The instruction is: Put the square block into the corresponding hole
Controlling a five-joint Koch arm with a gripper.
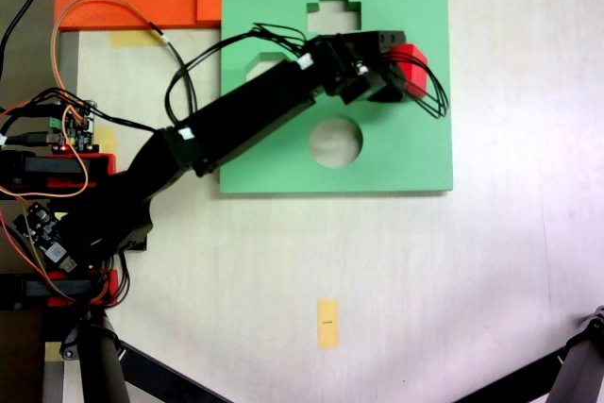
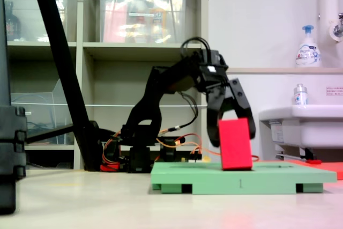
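We hold the red cube (image 2: 235,144) clamped in our gripper (image 2: 231,124), tilted at the green board (image 2: 241,177); next, level and seat it.

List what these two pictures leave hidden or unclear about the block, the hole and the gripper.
- The square hole: in the first exterior view the gripper and red block cover it; in the second exterior view the green board is seen edge-on, so no cut-out shows.
- Whether the block has entered the hole or rests on the board: cannot tell.
- Finger contact: in the first exterior view the gripper's body hides it.
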